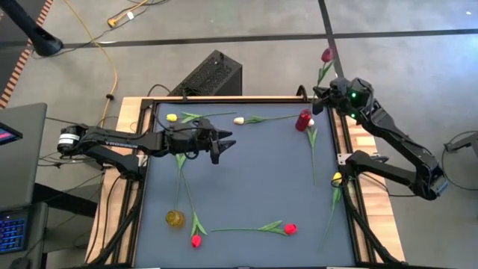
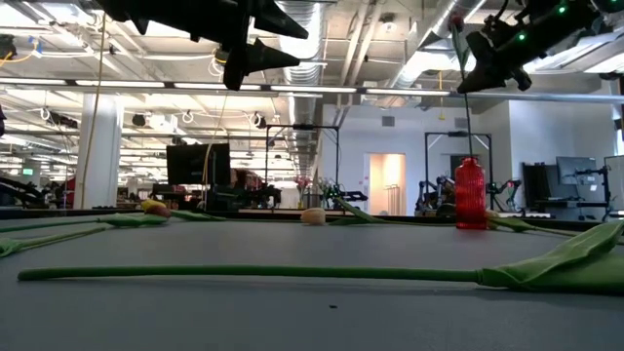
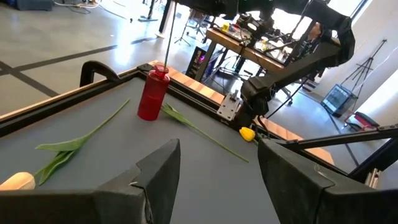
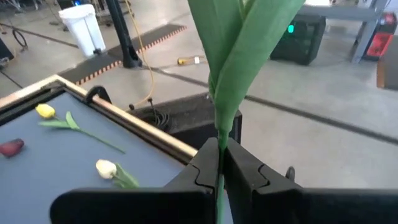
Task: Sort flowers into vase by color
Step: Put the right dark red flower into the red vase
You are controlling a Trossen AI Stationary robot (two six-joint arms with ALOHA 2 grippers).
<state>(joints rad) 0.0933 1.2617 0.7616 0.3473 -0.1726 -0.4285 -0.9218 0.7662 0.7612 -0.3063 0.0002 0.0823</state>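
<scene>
My right gripper hangs over the table's far right corner, shut on a dark red tulip. The tulip's stem runs down to the mouth of the red vase. My left gripper is open in the air over the table's left middle, touching nothing. A yellow vase stands near the near left corner. Flat on the mat lie a yellow tulip, two white ones, two red ones and another yellow one at the right edge. My right gripper pinches the dark red tulip's stem between its two fingers, just below the leaves. The tulip is lifted clear of the table and stands upright, head up. Its stem's lower end reaches the red vase's mouth.
A white tulip lies on the mat beside the red vase. The table has a raised wooden frame. A black box stands on the floor beyond the far edge. The mat's middle is bare.
</scene>
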